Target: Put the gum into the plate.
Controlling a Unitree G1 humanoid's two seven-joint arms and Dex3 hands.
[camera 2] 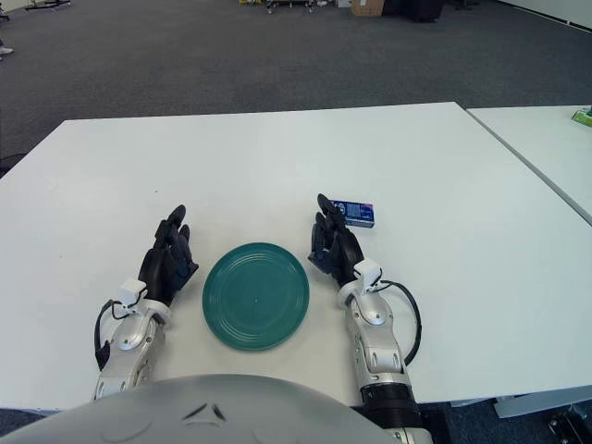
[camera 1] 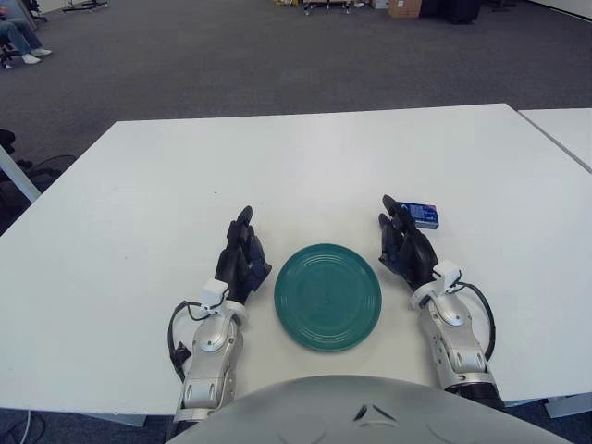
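A small blue gum pack (camera 1: 423,215) lies flat on the white table (camera 1: 305,166), to the right of and a little beyond a round green plate (camera 1: 327,296). The plate is empty. My right hand (camera 1: 403,242) rests on the table right of the plate, fingers relaxed and open, its fingertips just short of the gum pack's left end. My left hand (camera 1: 242,255) rests on the table left of the plate, fingers open and holding nothing. The gum pack also shows in the right eye view (camera 2: 353,213).
A second white table (camera 1: 566,129) stands close by on the right, with a narrow gap between. Grey carpet floor lies beyond the table's far edge. A seated person (camera 1: 18,42) is at the far left.
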